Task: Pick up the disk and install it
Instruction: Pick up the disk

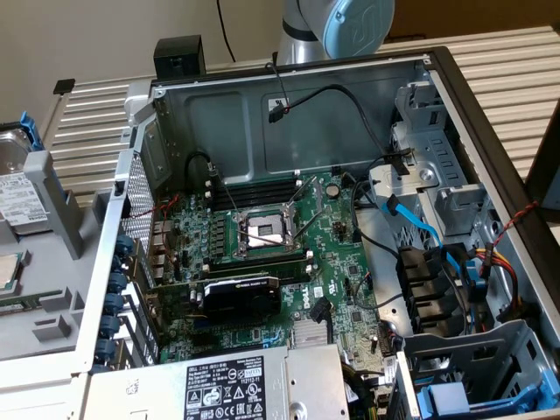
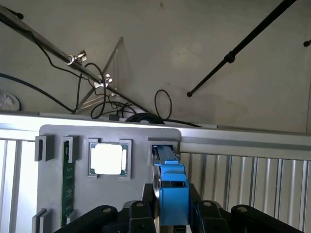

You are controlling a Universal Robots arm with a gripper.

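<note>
Pick-up step. The disk (image 2: 172,191), a silver metal slab edged with glossy blue plastic rails, stands on edge in a slot of the matt grey holder (image 2: 53,141) on the slatted counter (image 2: 252,189). The hand (image 2: 171,206) straddles it; whether it grips cannot be told. Freeing it likely demands a straight, untilted pull.

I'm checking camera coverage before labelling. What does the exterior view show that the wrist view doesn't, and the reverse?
Exterior view: the open computer case, with motherboard and power supply inside, and the robot arm above it. Wrist view: a wall behind, a black stand and looped cables. Shared: the grey holder, with the disk standing on edge in a slot and the processor chip beside it.
</note>
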